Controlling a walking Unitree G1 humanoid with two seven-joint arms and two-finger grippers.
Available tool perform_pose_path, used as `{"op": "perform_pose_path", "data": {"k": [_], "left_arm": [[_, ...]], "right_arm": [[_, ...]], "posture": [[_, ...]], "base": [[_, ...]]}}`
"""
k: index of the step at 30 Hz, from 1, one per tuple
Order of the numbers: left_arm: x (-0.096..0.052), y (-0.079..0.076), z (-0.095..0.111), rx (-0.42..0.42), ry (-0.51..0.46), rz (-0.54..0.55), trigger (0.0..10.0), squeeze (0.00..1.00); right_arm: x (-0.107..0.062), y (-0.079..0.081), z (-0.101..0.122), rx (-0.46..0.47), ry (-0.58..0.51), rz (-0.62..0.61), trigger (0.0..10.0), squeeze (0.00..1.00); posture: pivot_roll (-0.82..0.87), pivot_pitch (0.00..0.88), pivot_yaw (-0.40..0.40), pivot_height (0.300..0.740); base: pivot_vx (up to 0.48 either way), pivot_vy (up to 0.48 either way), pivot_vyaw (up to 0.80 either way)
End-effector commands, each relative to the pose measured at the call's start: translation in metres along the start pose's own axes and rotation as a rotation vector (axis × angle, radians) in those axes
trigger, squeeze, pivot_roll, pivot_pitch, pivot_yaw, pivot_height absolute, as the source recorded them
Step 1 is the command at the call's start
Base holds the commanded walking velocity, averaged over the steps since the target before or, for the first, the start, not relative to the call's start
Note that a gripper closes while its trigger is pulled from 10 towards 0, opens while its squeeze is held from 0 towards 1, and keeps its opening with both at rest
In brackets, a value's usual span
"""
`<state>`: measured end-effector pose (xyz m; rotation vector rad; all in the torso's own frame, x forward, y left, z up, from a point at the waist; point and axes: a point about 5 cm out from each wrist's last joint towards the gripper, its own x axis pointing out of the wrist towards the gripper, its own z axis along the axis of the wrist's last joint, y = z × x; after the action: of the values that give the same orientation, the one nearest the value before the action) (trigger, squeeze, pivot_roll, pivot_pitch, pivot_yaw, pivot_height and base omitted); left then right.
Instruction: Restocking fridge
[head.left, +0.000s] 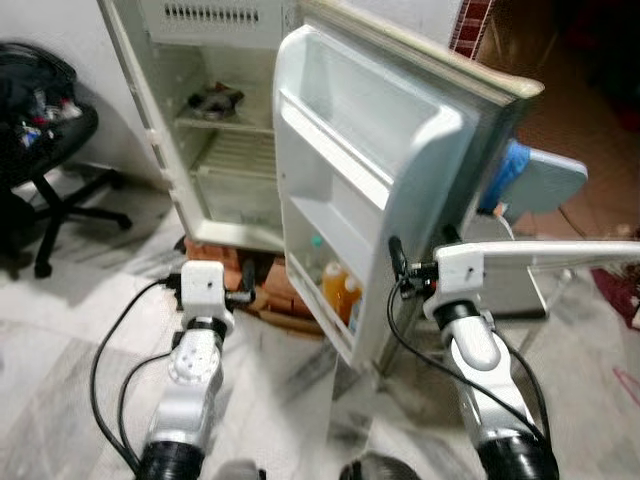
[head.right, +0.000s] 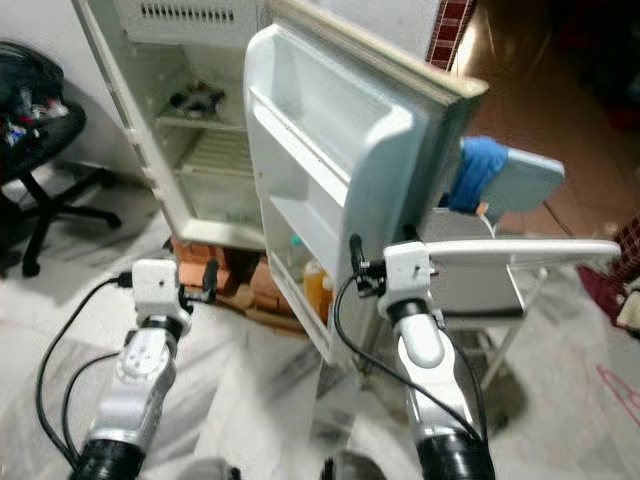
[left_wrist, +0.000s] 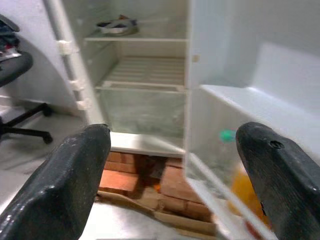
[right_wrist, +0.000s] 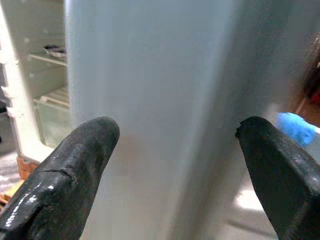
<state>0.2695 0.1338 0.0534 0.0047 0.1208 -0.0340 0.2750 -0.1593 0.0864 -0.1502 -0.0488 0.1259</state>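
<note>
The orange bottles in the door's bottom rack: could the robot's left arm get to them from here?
Probably yes: the left gripper hangs open facing the door's inner side, with nothing between it and the orange bottles.

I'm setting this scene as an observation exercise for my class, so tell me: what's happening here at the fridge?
A humanoid robot stands facing a small white fridge whose door is swung wide open. Both pincers are open and empty. The right pincer is raised at the door's outer edge; the left pincer is held out low toward the cabinet, which rests on red bricks. Two orange bottles sit in the lowest door shelf, and a dark dish lies on an upper shelf. A black office chair stands to the left.
</note>
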Motion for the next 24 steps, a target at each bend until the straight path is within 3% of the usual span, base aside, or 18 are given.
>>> {"op": "perform_pose_path", "data": {"k": [1, 6, 11, 13, 14, 16, 18, 24], "left_arm": [[-0.001, 0.000, 0.000, 0.007, 0.007, -0.020, 10.0, 0.00], [-0.001, 0.001, -0.001, 0.004, 0.012, -0.020, 10.0, 0.00], [-0.003, 0.004, -0.002, 0.007, 0.025, 0.001, 10.0, 0.00], [-0.006, 0.010, -0.006, 0.053, 0.046, 0.020, 10.0, 0.00], [-0.009, 0.025, -0.012, 0.063, 0.086, 0.102, 10.0, 0.00], [-0.014, 0.039, -0.016, -0.012, 0.121, 0.192, 10.0, 0.00], [-0.020, 0.047, -0.019, -0.013, 0.132, 0.214, 10.0, 0.00], [-0.029, 0.054, -0.023, 0.004, 0.145, 0.206, 10.0, 0.00]], "right_arm": [[0.002, 0.001, 0.005, 0.025, -0.022, 0.018, 10.0, 0.00], [-0.002, 0.004, -0.001, 0.069, 0.017, 0.108, 10.0, 0.00], [0.005, -0.004, -0.001, 0.051, 0.021, 0.092, 10.0, 0.00], [0.013, -0.005, 0.007, 0.043, -0.012, 0.079, 10.0, 0.00], [0.026, -0.005, 0.023, 0.029, -0.080, 0.072, 10.0, 0.00], [0.039, -0.006, 0.038, -0.001, -0.119, 0.045, 10.0, 0.00], [0.049, -0.011, 0.043, 0.029, -0.111, -0.004, 10.0, 0.00], [0.050, -0.014, 0.042, 0.068, -0.090, -0.024, 10.0, 0.00]], "posture": [[0.00, 0.007, 0.018, 0.740], [-0.01, 0.007, 0.019, 0.740], [-0.01, 0.008, 0.024, 0.740], [-0.01, 0.012, 0.032, 0.740], [0.00, 0.014, 0.041, 0.740], [0.01, 0.019, 0.033, 0.740], [0.01, 0.020, 0.031, 0.740], [0.04, 0.024, 0.018, 0.740]], "base": [[0.000, 0.000, 0.00], [0.000, 0.000, 0.00], [0.000, 0.000, 0.00], [0.000, 0.000, 0.00], [0.000, 0.000, 0.00], [0.000, 0.000, 0.00], [0.000, 0.000, 0.00], [0.000, 0.000, 0.00]]}}
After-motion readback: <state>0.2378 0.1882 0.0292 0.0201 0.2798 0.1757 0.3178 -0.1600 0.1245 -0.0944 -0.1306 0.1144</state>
